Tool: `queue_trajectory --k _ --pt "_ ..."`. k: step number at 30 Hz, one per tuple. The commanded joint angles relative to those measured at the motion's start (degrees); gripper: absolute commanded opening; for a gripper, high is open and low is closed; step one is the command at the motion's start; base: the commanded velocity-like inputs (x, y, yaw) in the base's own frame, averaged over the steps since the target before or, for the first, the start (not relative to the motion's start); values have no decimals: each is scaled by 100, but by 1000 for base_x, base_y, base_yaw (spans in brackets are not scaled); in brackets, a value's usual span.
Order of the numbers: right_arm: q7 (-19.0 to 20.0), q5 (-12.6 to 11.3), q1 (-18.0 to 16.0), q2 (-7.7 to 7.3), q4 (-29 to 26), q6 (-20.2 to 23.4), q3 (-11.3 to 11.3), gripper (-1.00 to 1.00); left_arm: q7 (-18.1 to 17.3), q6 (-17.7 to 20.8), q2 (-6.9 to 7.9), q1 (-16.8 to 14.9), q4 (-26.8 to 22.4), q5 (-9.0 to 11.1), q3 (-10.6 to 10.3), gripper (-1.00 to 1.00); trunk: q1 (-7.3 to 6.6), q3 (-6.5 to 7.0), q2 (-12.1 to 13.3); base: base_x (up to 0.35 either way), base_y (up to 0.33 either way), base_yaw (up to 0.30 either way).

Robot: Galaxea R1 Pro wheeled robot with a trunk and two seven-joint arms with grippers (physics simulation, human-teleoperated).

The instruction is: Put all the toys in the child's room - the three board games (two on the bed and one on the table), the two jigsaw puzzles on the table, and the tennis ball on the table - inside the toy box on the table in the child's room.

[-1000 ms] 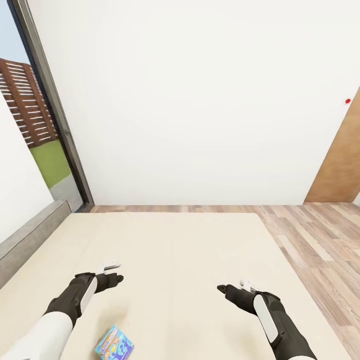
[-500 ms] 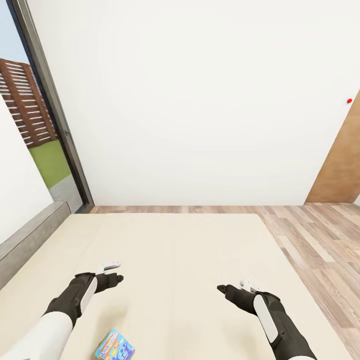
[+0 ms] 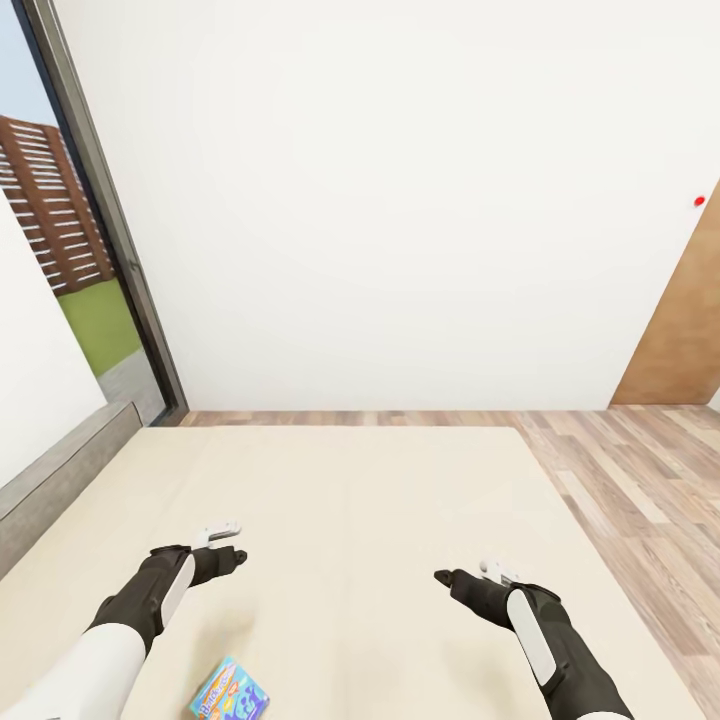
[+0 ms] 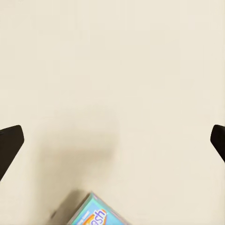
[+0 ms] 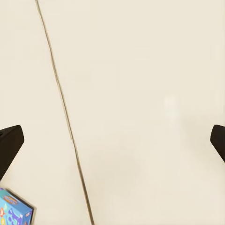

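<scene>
Here the bed (image 5: 140, 93) seam (image 5: 65, 117) shows beneath the right wrist.

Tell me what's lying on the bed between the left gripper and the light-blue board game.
Nothing: in the head view only bare cream mattress separates the left gripper from the light-blue board game.

- A plain white wall (image 3: 400, 200) fills the far side of the room.
- A wood-plank floor (image 3: 640, 490) meets the foot of the wall.
- A brown wooden door (image 3: 680, 340) stands at the wall's right end.
- A small red dot (image 3: 698, 201) sits on the wall just beside the door's upper edge.
- A dark-framed window (image 3: 100, 230) stands at the wall's left end, with a slatted wooden fence (image 3: 50, 200) and grass (image 3: 100, 325) beyond its glass.
</scene>
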Motion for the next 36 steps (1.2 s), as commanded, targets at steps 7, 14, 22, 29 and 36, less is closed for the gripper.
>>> queue_trajectory --k 7,14,22,29,36 --pt "36 23 -4 8 -7 45 -32 100 -16 44 -2 -7 16 -12 42 100 0 -62 -5 0 0 0" --pt "77 23 -4 0 -35 48 -16 100 2 52 30 -8 45 -2 52 100 0 -126 -5 0 0 0" --pt "577 -19 -1 -58 -742 163 -9 100 -21 56 231 -8 53 10 63 100 0 -200 -5 0 0 0" --pt "1967 -2 305 -78 -1873 637 8 100 -33 62 268 -8 59 12 57 100 0 -266 -5 0 0 0" --pt "3041 -11 672 -88 -2677 788 11 100 -42 92 269 -8 56 12 49 100 0 -331 -5 0 0 0"
